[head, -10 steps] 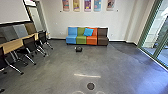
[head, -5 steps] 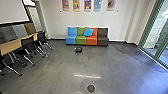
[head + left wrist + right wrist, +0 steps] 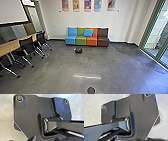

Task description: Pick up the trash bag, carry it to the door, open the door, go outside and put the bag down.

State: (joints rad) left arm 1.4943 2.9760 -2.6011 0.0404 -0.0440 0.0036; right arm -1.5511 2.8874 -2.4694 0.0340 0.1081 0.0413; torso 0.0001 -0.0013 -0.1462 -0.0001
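In the head view a small black object (image 3: 78,50) lies on the floor in front of the coloured sofa; whether it is the trash bag I cannot tell. Green-framed glass panels (image 3: 160,37) run along the right side, with daylight beyond; which of them is a door is unclear. Dark parts at the lower edge of the left wrist view may belong to my left gripper (image 3: 32,138). Similar parts low in the right wrist view may be my right gripper (image 3: 115,138). How either gripper stands is unclear.
A wooden table (image 3: 11,47) with black chairs (image 3: 27,46) lines the left side. The blue, green, orange and brown sofa (image 3: 102,41) stands against the far wall. A round dark disc (image 3: 91,90) is set in the floor close ahead.
The head camera has moved slightly forward: the floor disc has slid toward the lower edge and the chairs have shifted outward. The wide layout of the room stays the same.
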